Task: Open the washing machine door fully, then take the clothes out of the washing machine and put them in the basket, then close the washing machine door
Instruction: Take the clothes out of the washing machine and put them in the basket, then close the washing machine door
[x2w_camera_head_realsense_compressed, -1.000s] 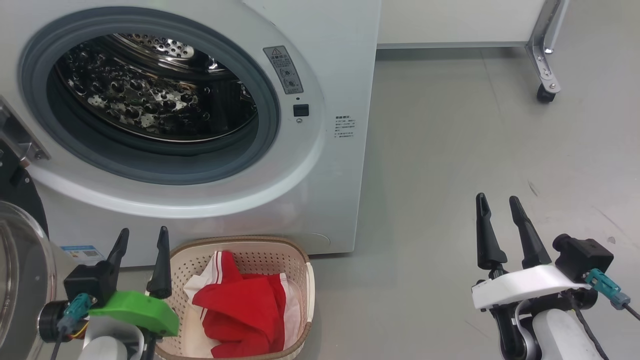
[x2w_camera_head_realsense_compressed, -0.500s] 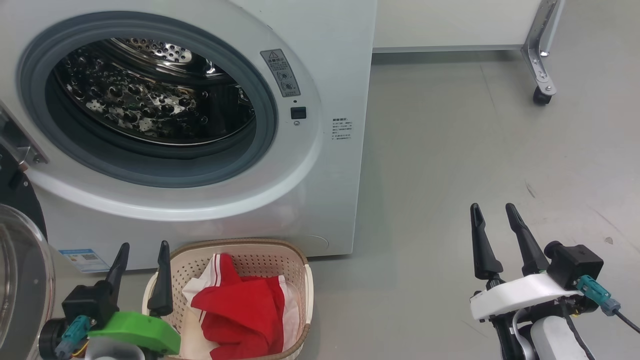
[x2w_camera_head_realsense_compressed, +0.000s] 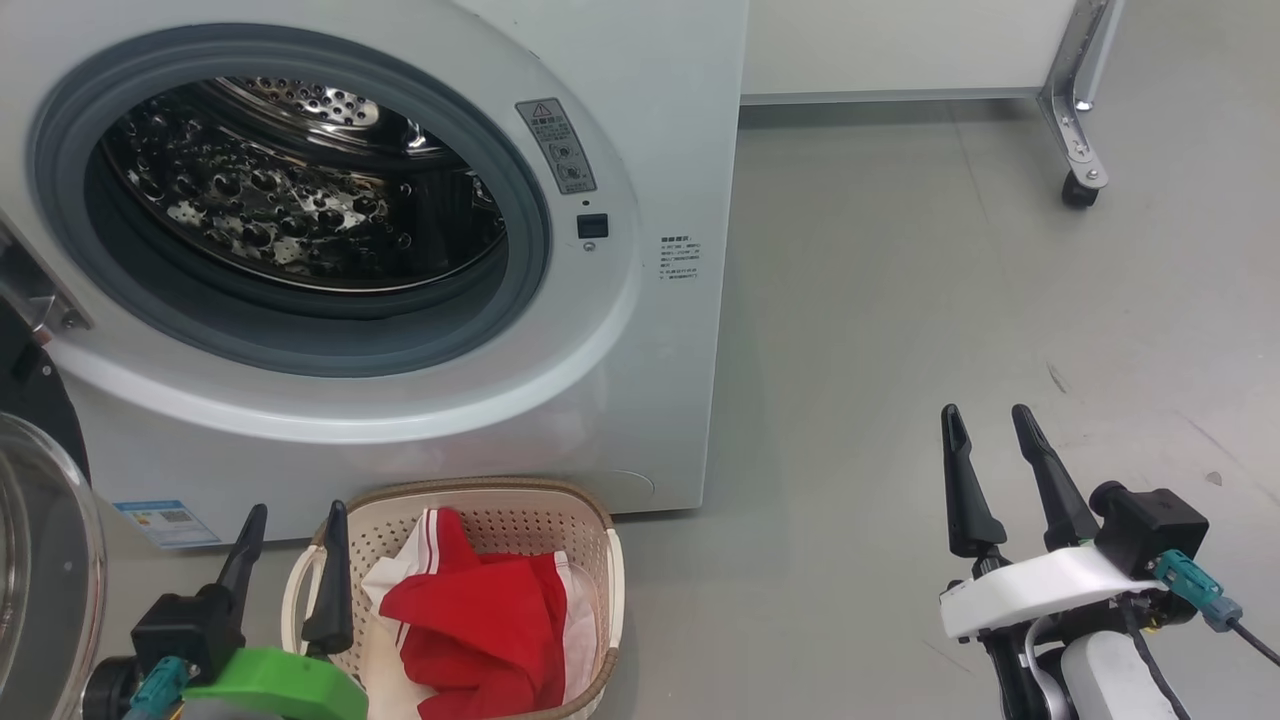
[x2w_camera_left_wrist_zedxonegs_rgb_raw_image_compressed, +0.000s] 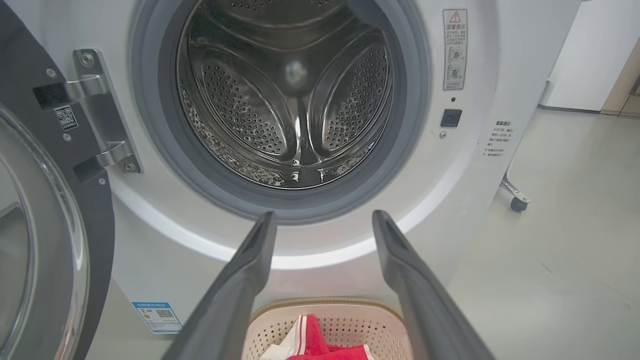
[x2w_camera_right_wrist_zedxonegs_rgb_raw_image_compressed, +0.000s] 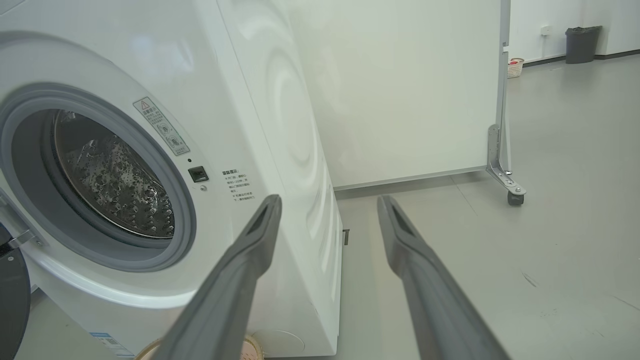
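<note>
left tool wide; right tool wide; clothes red, white-trimmed, heaped in basket

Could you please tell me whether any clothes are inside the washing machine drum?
No, the left wrist view shows the drum bare, with the red clothes in the basket.

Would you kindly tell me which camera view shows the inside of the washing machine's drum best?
The left wrist view: it looks straight into the drum, showing its back wall and ribs. The head view looks down at its perforated wall at an angle; the right wrist view catches a narrow slice from the side.
</note>
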